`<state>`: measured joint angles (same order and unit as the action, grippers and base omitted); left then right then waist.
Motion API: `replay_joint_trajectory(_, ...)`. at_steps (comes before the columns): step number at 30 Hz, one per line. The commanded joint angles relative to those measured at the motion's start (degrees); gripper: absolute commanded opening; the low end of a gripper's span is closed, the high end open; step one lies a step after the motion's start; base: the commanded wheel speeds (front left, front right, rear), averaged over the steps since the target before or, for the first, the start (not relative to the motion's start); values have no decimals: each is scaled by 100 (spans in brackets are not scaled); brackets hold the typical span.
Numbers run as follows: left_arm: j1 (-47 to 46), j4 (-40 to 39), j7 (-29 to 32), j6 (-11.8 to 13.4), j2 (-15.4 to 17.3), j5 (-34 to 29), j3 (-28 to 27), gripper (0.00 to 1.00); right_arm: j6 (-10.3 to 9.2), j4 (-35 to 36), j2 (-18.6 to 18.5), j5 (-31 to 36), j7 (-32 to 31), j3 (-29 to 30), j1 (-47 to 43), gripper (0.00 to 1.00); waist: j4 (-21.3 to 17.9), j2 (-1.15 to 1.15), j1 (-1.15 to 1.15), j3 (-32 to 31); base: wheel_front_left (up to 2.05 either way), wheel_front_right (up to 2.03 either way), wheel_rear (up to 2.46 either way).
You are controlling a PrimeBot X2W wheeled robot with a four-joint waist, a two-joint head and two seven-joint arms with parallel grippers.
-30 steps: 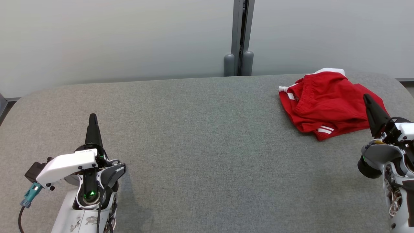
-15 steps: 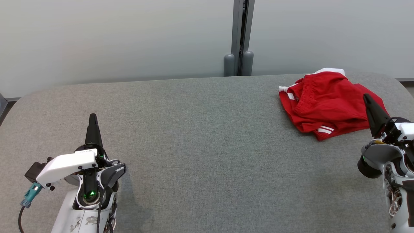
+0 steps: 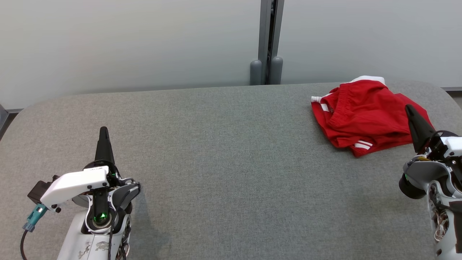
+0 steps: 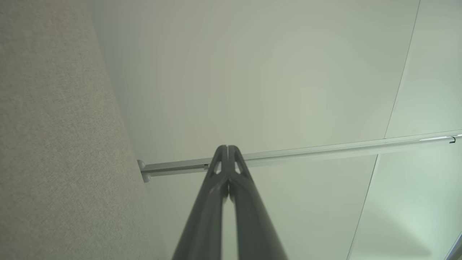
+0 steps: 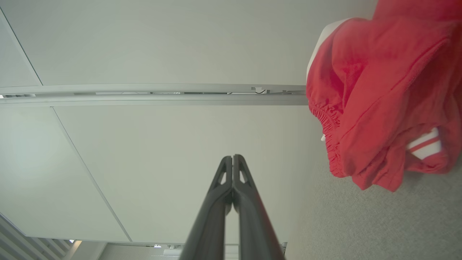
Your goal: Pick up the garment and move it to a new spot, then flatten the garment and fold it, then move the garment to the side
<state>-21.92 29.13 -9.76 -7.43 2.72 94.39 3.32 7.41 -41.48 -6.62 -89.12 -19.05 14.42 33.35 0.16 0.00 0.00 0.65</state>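
The garment [image 3: 364,113] is a pair of red shorts with white stripes, lying crumpled at the far right of the grey table [image 3: 223,151]. In the right wrist view the garment [image 5: 379,97] bunches at the upper right. My right gripper [image 3: 409,107] is shut and empty at the garment's right edge, its tip over the red cloth; its fingers [image 5: 233,159] meet at the tip. My left gripper [image 3: 104,129] stands shut and empty at the near left, far from the garment, with its fingers [image 4: 227,148] pressed together.
A pale wall runs behind the table, with a grey vertical post [image 3: 267,43] at the middle of the far edge. The table's corners are rounded. Bare grey cloth stretches between the two arms.
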Motion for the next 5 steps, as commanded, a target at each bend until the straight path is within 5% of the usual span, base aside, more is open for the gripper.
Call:
replay_joint_trajectory(1,-103,1,9,-10,30,26,5,0,14,0,-48,-11,19,-1,-19,0,0,0,0,0,0,0,0)
replay_joint_trajectory(5,-103,1,9,-10,30,26,5,0,14,0,-47,-12,20,-2,-19,0,0,0,0,0,0,0,0)
